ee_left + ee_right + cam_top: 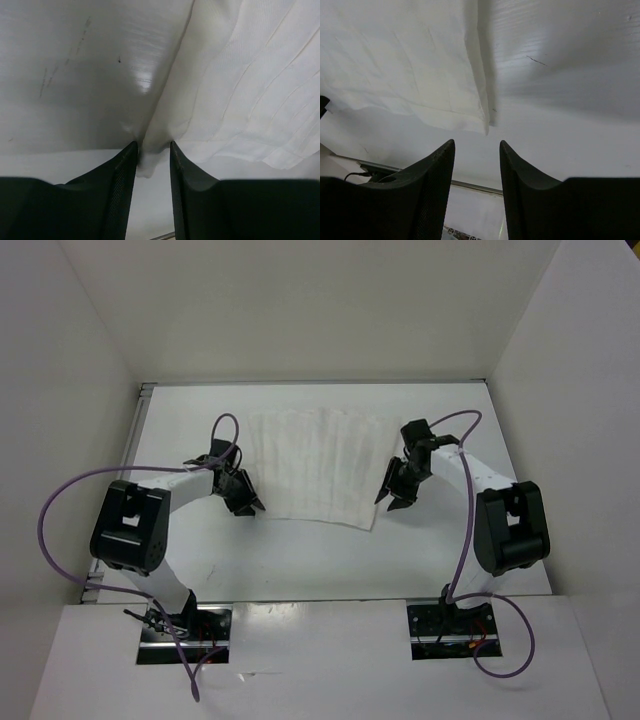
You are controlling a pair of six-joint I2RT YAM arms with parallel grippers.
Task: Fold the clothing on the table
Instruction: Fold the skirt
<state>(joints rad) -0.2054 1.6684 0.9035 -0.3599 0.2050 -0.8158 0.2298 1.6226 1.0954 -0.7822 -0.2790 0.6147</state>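
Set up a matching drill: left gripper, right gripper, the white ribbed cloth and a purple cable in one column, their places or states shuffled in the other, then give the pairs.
Column one
1. left black two-finger gripper
2. right black two-finger gripper
3. white ribbed fabric garment
4. purple cable

Column two
A. spread flat in the middle of the white table
B. loops out beside an arm
C. a corner of the cloth between its fingers
D. nothing between its fingers, just off a cloth corner

Pairs: 1-C, 2-D, 3-A, 4-B
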